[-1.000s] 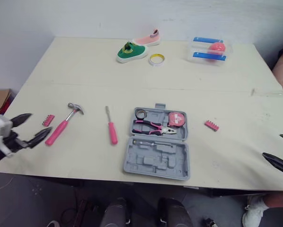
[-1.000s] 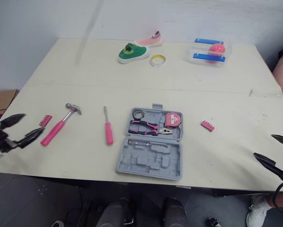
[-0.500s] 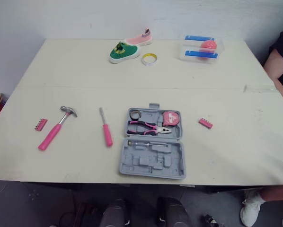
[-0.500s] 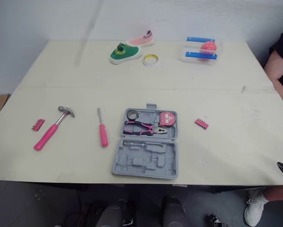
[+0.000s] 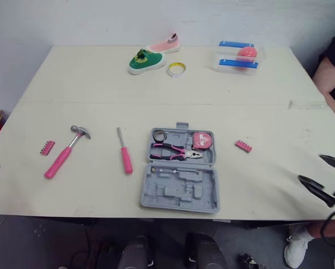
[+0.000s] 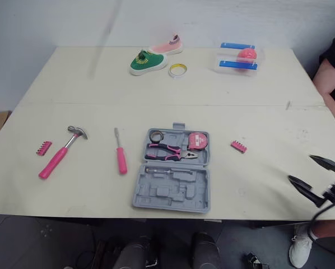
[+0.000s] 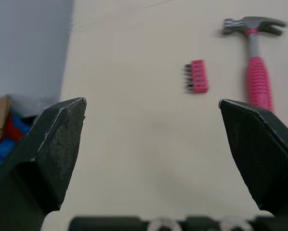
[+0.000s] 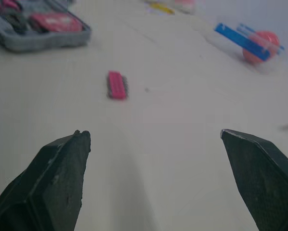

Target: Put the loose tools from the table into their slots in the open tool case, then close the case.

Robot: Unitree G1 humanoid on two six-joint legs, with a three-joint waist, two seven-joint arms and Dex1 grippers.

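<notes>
1. The gray tool case (image 5: 180, 171) is lying open at the lower centre of the frame, close to the front edge of the table (image 5: 100, 84). Its far half is holding the pliers (image 5: 176, 150) and the tape measure (image 5: 203, 140), while the near half is showing empty moulded slots.
2. Four loose pieces are waiting on the bare tabletop. The hammer (image 5: 64, 157) and the left bit holder (image 5: 47, 147) are lying at the lower left, the screwdriver (image 5: 125, 158) is near the case's left side, and the right bit holder (image 5: 243, 145) is lying to its right, apart from it.
3. The right gripper (image 5: 310, 168) is hovering at the lower right edge, fingers spread wide and carrying nothing. Its wrist camera is facing the right bit holder, probably the nearest pick for that arm.
4. The left gripper (image 7: 151, 102) is likewise gaping and empty at the far left edge, looking toward the left bit holder and the hammer.
5. A green shoe (image 5: 143, 60), a pink shoe (image 5: 164, 43), a tape roll (image 5: 176, 68) and a clear box (image 5: 237, 55) are sitting along the top of the frame, well apart from the job.
6. The packing appears to be only just starting, with the lid waiting on four tools.
</notes>
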